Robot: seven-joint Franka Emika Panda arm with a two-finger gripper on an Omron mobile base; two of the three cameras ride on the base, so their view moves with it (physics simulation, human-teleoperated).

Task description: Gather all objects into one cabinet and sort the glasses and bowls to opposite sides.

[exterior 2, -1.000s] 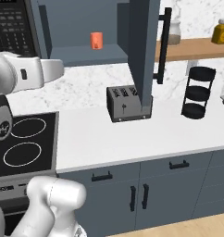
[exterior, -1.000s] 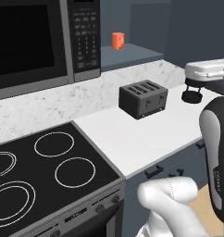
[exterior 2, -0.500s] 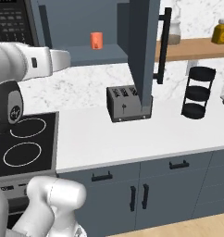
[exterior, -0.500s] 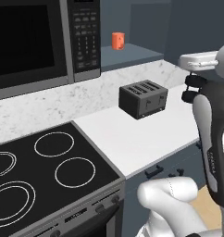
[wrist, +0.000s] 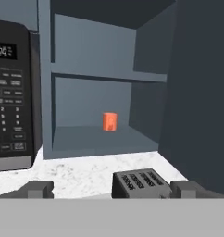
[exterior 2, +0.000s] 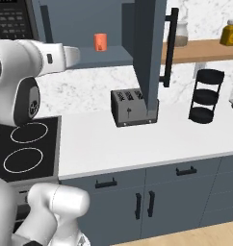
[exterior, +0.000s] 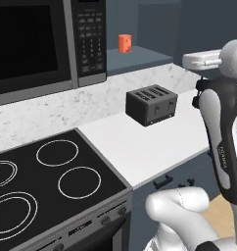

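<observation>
Alone on the lower shelf of the open cabinet (wrist: 146, 106) stands one orange glass (wrist: 109, 122), upright, above the toaster (wrist: 140, 183) on the bench (exterior 2: 137, 144). It looks light, stiff and smooth, likely slippery; a squeeze across its middle should suit. The gripper (wrist: 111, 189) is open, empty, well short of it.

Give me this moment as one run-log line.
gripper: open, empty | cabinet: door open | orange cup: upright on lower shelf | toaster: on counter below
</observation>
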